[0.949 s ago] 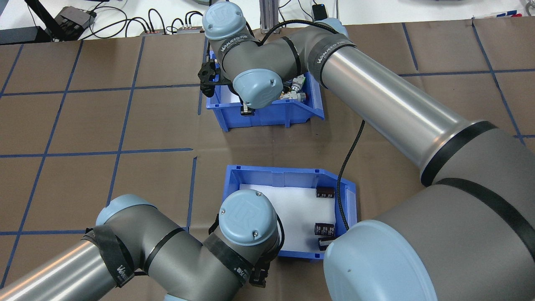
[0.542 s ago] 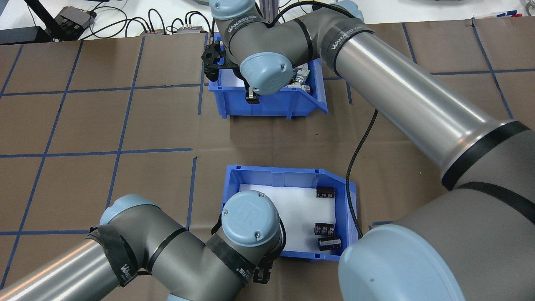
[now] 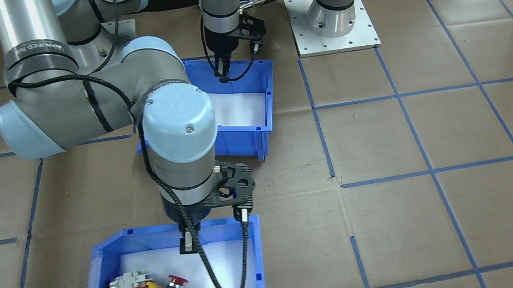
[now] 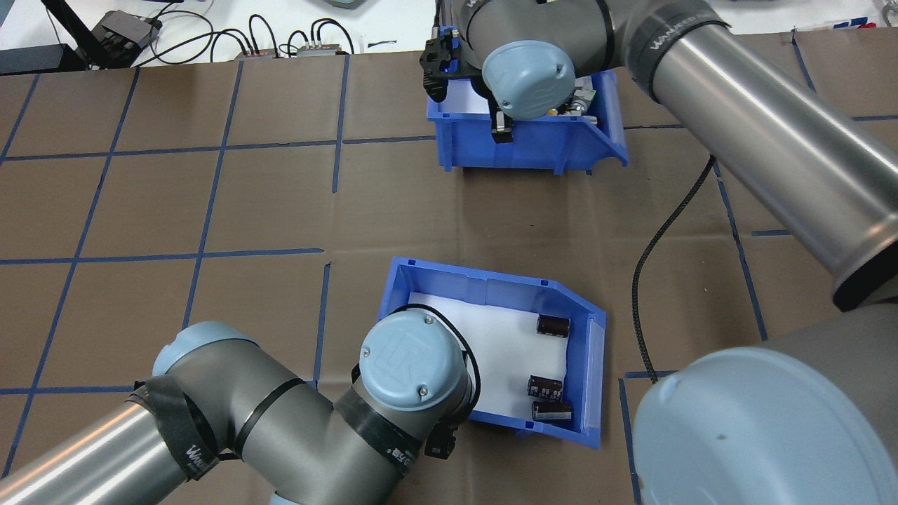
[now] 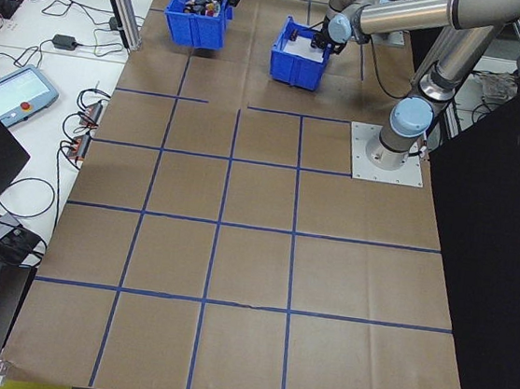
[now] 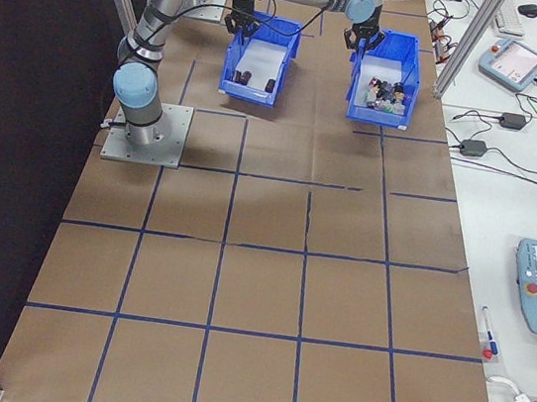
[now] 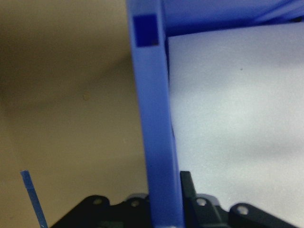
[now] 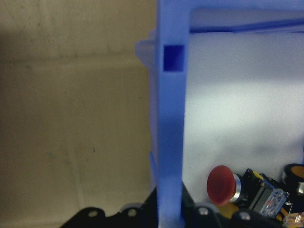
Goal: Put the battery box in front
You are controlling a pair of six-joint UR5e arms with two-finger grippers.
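- The left gripper is clamping the near wall of the blue plastic battery box holding 3 dark brown cylindrical cells.
- The right gripper is pinching the wall of the matching blue switch bin farther along the tabletop.

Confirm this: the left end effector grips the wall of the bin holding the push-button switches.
Wrong bin. The left end effector grips the wall of the battery box, with its dark cells, as the overhead view shows; the right end effector holds the switch bin.
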